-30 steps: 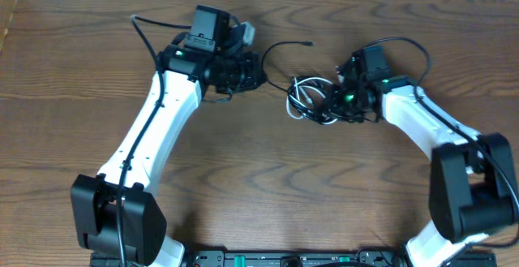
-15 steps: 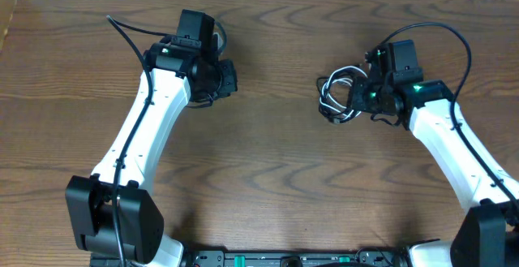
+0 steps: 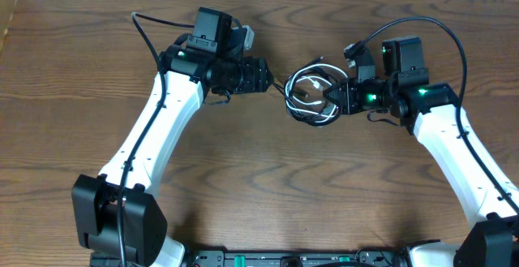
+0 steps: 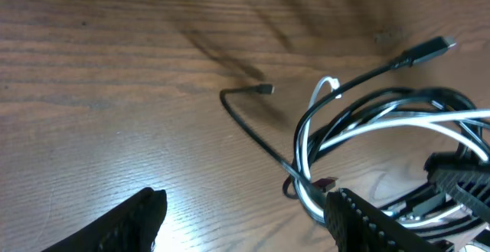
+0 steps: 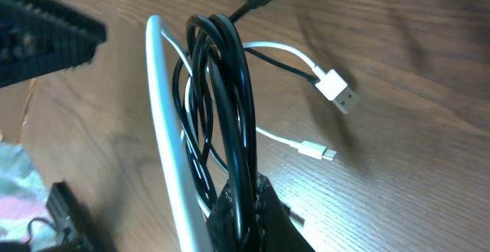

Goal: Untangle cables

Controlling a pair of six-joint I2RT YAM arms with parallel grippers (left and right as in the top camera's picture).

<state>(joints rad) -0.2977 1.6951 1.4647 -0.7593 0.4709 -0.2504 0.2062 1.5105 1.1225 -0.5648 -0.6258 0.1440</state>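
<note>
The cables (image 3: 309, 96) form a tangled bundle of black and white loops at the table's middle. My right gripper (image 3: 335, 96) is shut on the black loops (image 5: 230, 106), and the white cable (image 5: 164, 129) arcs beside them. Its white plugs (image 5: 335, 90) hang loose over the wood. My left gripper (image 3: 264, 76) stands open just left of the bundle. In the left wrist view its jaws (image 4: 245, 223) frame bare wood, and the bundle (image 4: 360, 126) lies against the right finger (image 4: 367, 221). A thin black cable end (image 4: 262, 90) trails out to the left.
Another black plug end (image 4: 427, 49) sticks out at the bundle's upper right. The wooden table (image 3: 259, 186) stretches wide in front of both arms. A crumpled pale thing (image 5: 15, 183) shows at the lower left of the right wrist view.
Half a second ago the arms stood apart. Both have swung back toward the middle, the right one carrying the bundle left. The left jaws have gone from shut to open.
</note>
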